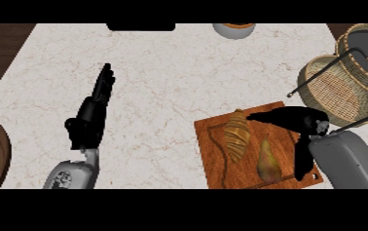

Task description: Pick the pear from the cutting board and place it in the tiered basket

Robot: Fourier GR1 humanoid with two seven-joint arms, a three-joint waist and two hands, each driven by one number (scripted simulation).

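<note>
Pear (268, 161): greenish-brown, lies on the cutting board (215, 149) in its right half, near the board's lower edge, stem end pointing up the view; not held

Cutting board: reddish-brown wood with a routed groove inside its rim; sits on the counter (165, 74) at lower right, slightly turned

Right hand (300, 120): black, on a grey forearm entering from the lower right corner; hovers over the board's right edge, just beside and above the pear; fingers stretched leftward toward the croissant, thumb hanging down along the board's right side; spread, holding nothing; whether it touches the pear cannot be told

Croissant (236, 135): golden-brown, on the board's left half, just left of the pear, lying lengthwise

Left hand (92, 112): black, at the view's left, well apart from the board; fingers straight and together, pointing up the counter; at rest, holding nothing

Tiered basket (336, 86): woven, tan, with dark wire frame; at the right edge, beyond the board

Counter: pale marble-patterned top

Bowl (234, 29): at the far edge, only partly in view, pale outside with an orange inside
</note>
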